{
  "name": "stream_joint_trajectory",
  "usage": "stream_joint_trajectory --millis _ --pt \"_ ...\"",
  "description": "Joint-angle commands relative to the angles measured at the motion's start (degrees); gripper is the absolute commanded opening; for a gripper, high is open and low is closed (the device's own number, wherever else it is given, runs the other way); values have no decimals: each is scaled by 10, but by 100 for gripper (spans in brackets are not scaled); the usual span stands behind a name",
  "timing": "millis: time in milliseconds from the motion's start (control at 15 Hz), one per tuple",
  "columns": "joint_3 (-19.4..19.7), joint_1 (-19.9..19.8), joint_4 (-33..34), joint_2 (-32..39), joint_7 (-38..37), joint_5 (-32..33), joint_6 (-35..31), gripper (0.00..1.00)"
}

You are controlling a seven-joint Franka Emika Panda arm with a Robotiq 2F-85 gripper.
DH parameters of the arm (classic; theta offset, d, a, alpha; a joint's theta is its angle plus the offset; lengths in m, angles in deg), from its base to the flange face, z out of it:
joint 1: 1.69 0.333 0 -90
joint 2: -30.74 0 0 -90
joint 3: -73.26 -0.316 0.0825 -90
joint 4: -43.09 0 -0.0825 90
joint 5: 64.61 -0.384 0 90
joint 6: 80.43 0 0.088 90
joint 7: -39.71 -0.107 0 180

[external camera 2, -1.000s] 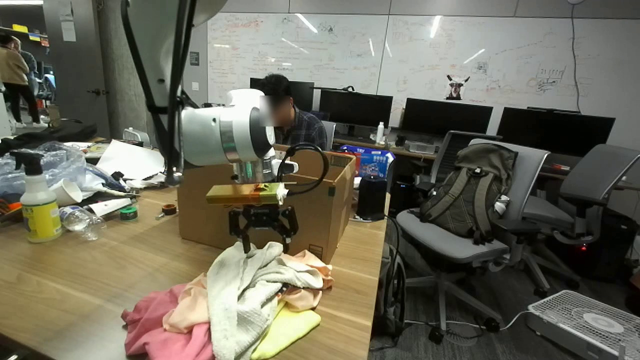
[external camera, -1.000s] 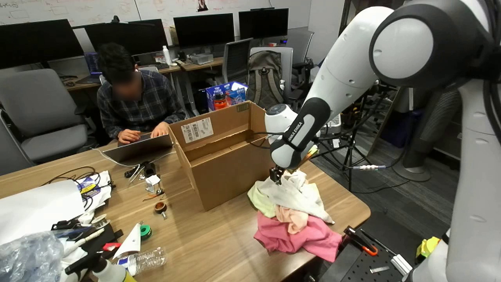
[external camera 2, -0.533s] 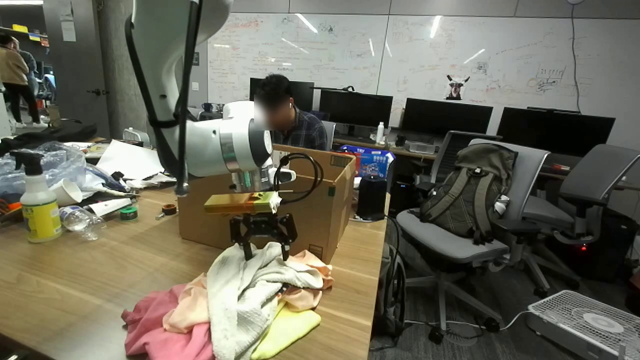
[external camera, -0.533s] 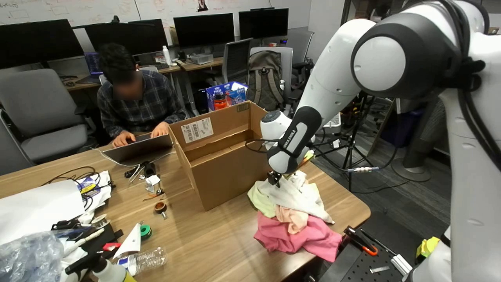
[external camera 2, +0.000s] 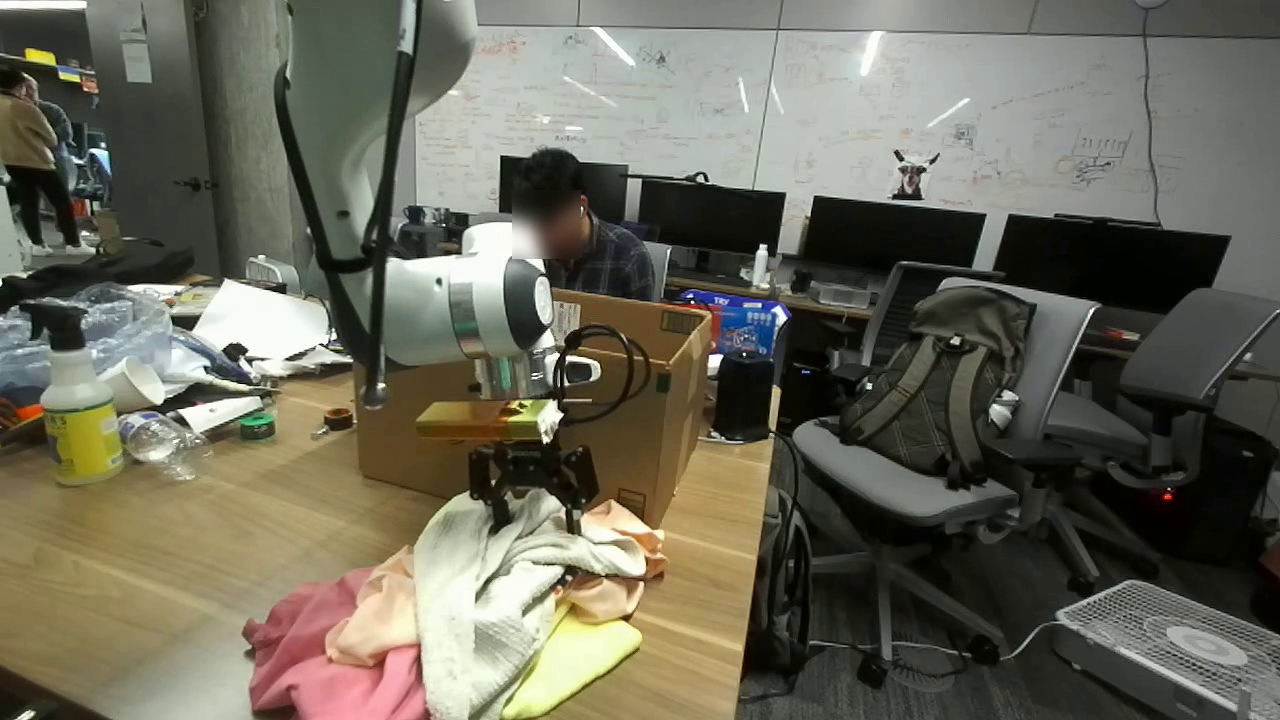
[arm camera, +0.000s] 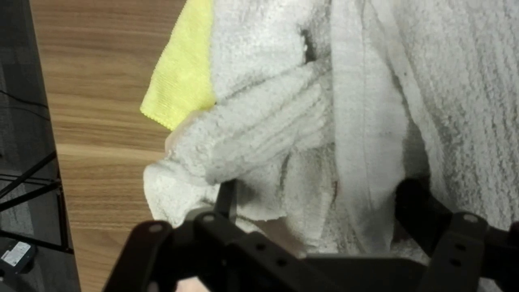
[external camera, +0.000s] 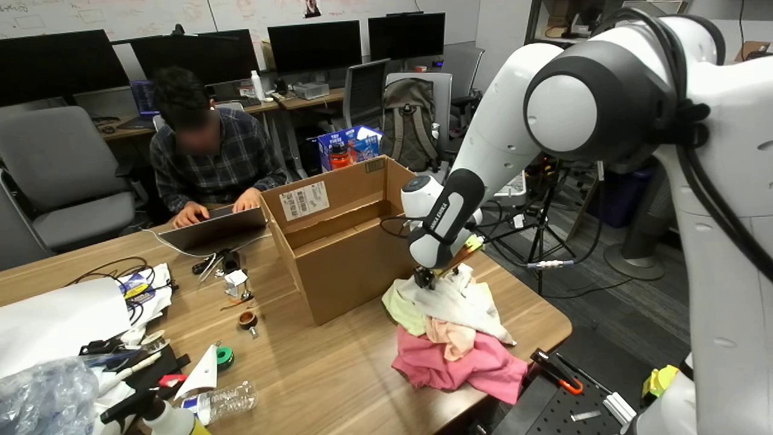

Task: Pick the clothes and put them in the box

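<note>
Whiteboard and monitors line the back of the room, and in front of them we note a wooden worktop. We begin at the fingers: they stand wide apart, pointing down, their tips at the folds of a cream cloth. In the wrist view, folds of that cloth lie between the tips; whether the tips touch the fabric we cannot tell. Directly above the fingers sits a yellow block, and the white arm reaches in from the right edge of an exterior view.

We record the clothes as one heap on the worktop, outside the box. Uppermost lies the cream cloth; a yellow cloth shows from beneath it, peach cloth shows at more than one place, and a pink cloth spreads at the side, reaching the worktop's edge in an exterior view.

We find the box, brown cardboard, upright just beside the heap in both exterior views. Its top is open, and one inner side bears a white label.

Farther along the worktop we list a green tape roll, a clear plastic bottle, a spray bottle and a crumpled plastic bag. Across the worktop a man sits at a laptop. Beyond the worktop, a backpack rests on a grey chair.
</note>
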Motion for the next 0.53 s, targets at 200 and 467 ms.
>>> stream_joint_trajectory --millis 200,467 --pt "0 3 23 5 0 -30 48 75" --pt "-6 -1 30 2 5 -33 76 49"
